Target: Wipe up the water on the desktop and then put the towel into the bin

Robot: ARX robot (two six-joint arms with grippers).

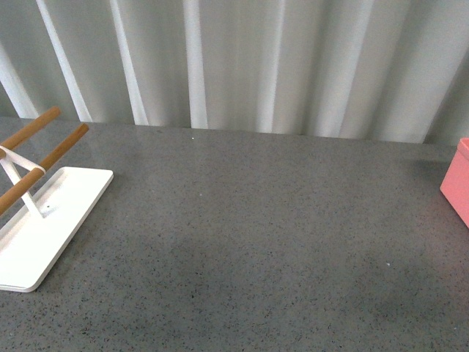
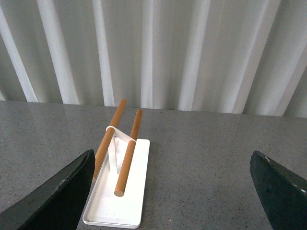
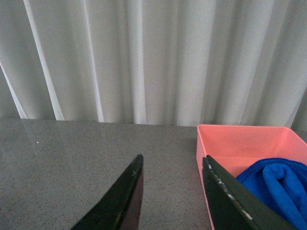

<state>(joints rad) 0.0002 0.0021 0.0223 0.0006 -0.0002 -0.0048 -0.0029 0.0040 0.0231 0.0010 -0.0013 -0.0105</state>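
Note:
The speckled dark grey desktop [image 1: 249, 235] fills the front view; neither arm shows there. I see no water on it. The salmon-pink bin [image 1: 457, 182] peeks in at the right edge. In the right wrist view the bin [image 3: 230, 143] holds the blue fluffy towel [image 3: 278, 184], lying loose inside. My right gripper [image 3: 172, 165] is open and holds nothing; one finger stands in front of the bin's near wall, and bare desktop [image 3: 72, 163] shows between the fingers. My left gripper [image 2: 170, 165] is open wide over the desktop [image 2: 201, 167], nothing between its fingers.
A white flat-based rack [image 1: 40, 227] with wooden rods [image 1: 44, 165] stands at the left of the desktop, and shows in the left wrist view as rack [image 2: 117, 199]. Pale pleated curtains [image 1: 242, 59] close off the far edge.

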